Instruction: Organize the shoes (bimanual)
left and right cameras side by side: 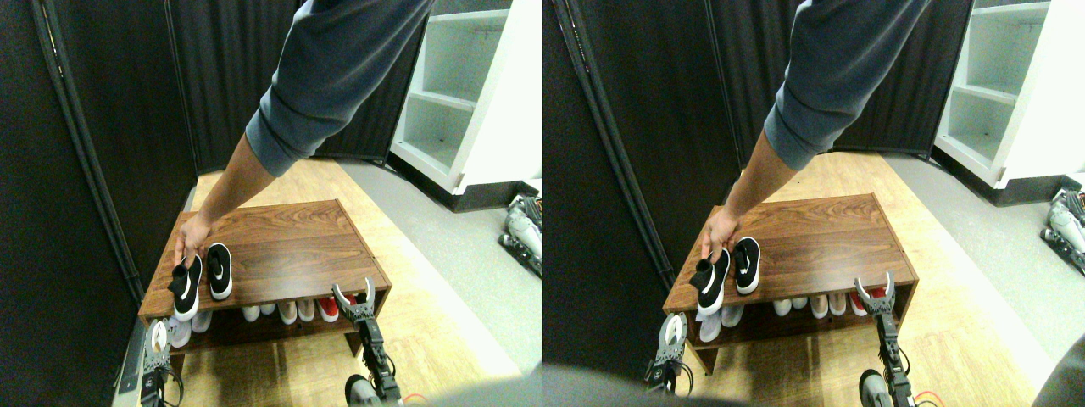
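- The two black shoes (203, 278) sit side by side at the left end of the table (288, 246), soles near the front edge; the left one leans over the edge a bit.
- A person's hand (190, 242) in a grey sleeve (331, 76) rests on the left shoe, so I judge the pair is being set out and my part has not yet begun.
- My right hand (354, 297) stands raised at the table's front right corner, fingers spread wide, holding nothing, well apart from the shoes.
- My left hand (157, 339) sits low by the table's front left leg, below the pair; I cannot tell whether it is spread or pressed together.
- The shelf (280, 326) under the tabletop holds a row of pale shoes (254, 312) and a red one (329, 309) at the right.
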Controlling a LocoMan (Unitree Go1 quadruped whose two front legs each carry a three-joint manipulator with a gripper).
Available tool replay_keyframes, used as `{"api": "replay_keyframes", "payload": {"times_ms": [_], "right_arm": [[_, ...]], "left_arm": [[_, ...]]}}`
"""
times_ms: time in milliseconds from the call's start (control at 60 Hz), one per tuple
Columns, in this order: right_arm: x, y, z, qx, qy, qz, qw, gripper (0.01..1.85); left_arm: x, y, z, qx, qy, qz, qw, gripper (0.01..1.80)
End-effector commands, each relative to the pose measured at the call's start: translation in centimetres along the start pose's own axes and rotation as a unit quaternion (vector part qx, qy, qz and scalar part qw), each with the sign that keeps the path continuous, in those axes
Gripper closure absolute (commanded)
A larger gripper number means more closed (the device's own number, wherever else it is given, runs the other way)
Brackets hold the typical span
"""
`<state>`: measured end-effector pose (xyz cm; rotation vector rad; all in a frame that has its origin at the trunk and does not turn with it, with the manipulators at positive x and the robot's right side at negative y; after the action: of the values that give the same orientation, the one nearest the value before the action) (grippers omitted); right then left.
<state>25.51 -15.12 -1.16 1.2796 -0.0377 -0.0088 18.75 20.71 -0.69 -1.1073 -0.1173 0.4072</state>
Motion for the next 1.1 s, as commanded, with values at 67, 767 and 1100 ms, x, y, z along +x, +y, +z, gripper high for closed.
{"api": "replay_keyframes", "payload": {"times_ms": [67,767,1100], "right_arm": [[0.4,0.3,-0.1,0.001,0.000,0.011,1.000,1.28],[1.1,0.4,-1.0,0.000,0.008,0.008,1.000,1.23],[0.9,0.4,-0.9,-0.004,0.004,0.002,1.000,1.22]], "left_arm": [[0.1,-1.0,0.5,-0.008,-0.014,-0.024,1.000,1.80],[0.6,0.3,-0.2,-0.029,0.049,0.012,0.998,0.39],[4.9,2.4,-3.0,-0.069,0.084,0.040,0.993,0.24]]}}
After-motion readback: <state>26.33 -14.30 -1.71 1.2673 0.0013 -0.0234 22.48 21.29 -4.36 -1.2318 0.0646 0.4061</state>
